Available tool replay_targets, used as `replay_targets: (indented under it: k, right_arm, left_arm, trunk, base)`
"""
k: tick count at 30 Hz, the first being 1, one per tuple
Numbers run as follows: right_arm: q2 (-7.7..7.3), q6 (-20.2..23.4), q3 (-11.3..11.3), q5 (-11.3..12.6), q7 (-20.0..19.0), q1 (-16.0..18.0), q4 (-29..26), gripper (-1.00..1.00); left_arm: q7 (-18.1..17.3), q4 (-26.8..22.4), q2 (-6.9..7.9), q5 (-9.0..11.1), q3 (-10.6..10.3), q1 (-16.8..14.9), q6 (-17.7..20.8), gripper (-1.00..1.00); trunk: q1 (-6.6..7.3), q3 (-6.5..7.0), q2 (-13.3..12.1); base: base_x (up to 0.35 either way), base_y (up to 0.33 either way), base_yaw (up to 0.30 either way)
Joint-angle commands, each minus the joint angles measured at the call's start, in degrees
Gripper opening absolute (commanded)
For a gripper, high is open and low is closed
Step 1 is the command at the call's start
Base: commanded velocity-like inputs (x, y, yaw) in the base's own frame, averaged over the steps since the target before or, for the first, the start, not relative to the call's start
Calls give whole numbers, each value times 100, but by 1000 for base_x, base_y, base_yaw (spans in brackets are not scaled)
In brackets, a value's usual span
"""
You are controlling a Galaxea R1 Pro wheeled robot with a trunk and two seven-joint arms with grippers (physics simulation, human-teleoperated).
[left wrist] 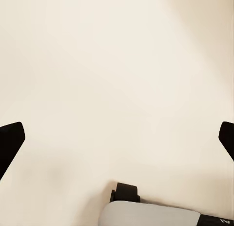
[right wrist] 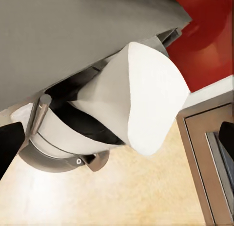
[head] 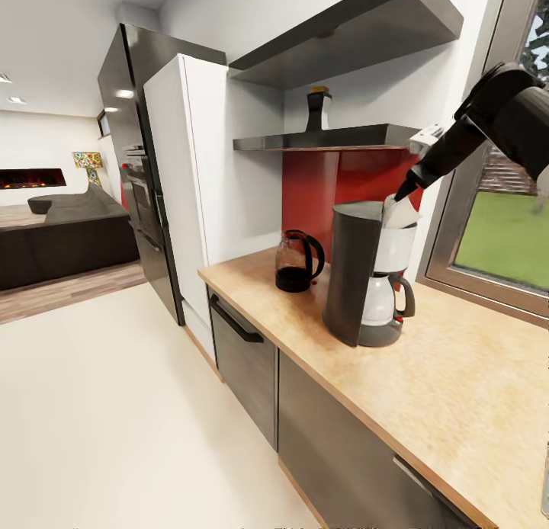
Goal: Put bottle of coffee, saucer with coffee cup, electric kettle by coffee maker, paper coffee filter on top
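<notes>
Paper coffee filter (right wrist: 139, 101) resting tilted atop the coffee maker (head: 370, 277), right claw (head: 406, 187) just above it with jaws spread, released. Left claw (left wrist: 117, 138) spread too, gripping nothing. Risk: filter sliding off onto the surface (head: 457, 369), seated crookedly.

Coffee maker (head: 358, 281) on countertop (head: 457, 376), electric kettle (head: 297, 261) left, bottle (head: 317, 108) on shelf (head: 328, 139) above

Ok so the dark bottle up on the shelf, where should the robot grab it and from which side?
Grip the bottle of coffee around its wider lower body, coming in level from the open front of the shelf. It stands upright near the wall under a second shelf, so a top-down reach looks cramped, and the narrow neck offers the fingers less hold.
</notes>
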State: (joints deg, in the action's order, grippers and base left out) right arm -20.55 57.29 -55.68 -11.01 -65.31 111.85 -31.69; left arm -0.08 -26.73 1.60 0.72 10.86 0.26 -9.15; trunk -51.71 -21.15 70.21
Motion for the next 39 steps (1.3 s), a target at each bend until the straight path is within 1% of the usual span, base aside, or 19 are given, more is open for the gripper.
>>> replay_targets:
  k: [1,12,17,22,27,29,30,31,35,36,38,39]
  right_arm:
    - [-48,11,-13,-59,-58,15,-13,100]
    - [-146,11,-19,-49,-58,21,-12,100]
    - [-155,11,-24,-44,-60,21,-12,100]
    - [-159,7,-32,-19,-64,21,-12,100]
    - [-179,-2,-31,5,-279,20,-23,100]
    - [-186,-5,-30,7,-494,17,-150,100]
    - [-193,-5,-30,5,-636,16,-355,100]
    - [-201,1,-33,11,-864,8,-934,100]
    - [-186,9,-37,23,-934,-1,-1146,100]
    - [-149,17,-38,38,-963,-17,-1236,100]
    - [-126,21,-38,59,-977,-24,-1261,100]
    - [-64,26,-39,263,-1012,-32,-1278,100]
  left_arm:
    - [-1,-8,-1,7,8,1,-8,100]
    - [-1,-8,-1,7,12,0,-8,100]
    - [-1,-8,-1,7,11,0,-8,100]
    - [-1,-8,-1,7,12,0,-8,100]
    - [-1,-8,-1,7,12,0,-8,100]
    - [-1,-8,-1,7,19,0,-8,100]
    - [-1,-8,-1,7,31,0,-8,100]
    - [-7,-8,-1,7,104,0,-8,100]
    - [-14,-8,-1,7,156,0,-9,100]
    - [-17,-8,-1,7,184,0,-11,100]
    - [-17,-8,-1,7,192,0,-10,100]
    - [-18,-8,0,7,199,0,-9,100]
  trunk:
    - [1,-6,3]
    - [1,-6,3]
    - [1,-6,3]
    - [1,-6,3]
    - [1,-6,3]
    - [1,-6,3]
    - [1,-6,3]
    - [1,-6,3]
    - [1,-6,3]
    - [1,-6,3]
    - [1,-6,3]
    - [1,-6,3]
  base:
    - [-176,-124,0]
    - [-140,-38,0]
    - [-126,-2,0]
    - [-236,0,0]
    - [-64,0,0]
    - [-21,0,0]
    - [-12,0,0]
    - [-4,0,0]
    - [-2,0,0]
    - [0,0,0]
    - [0,0,0]
    - [0,0,0]
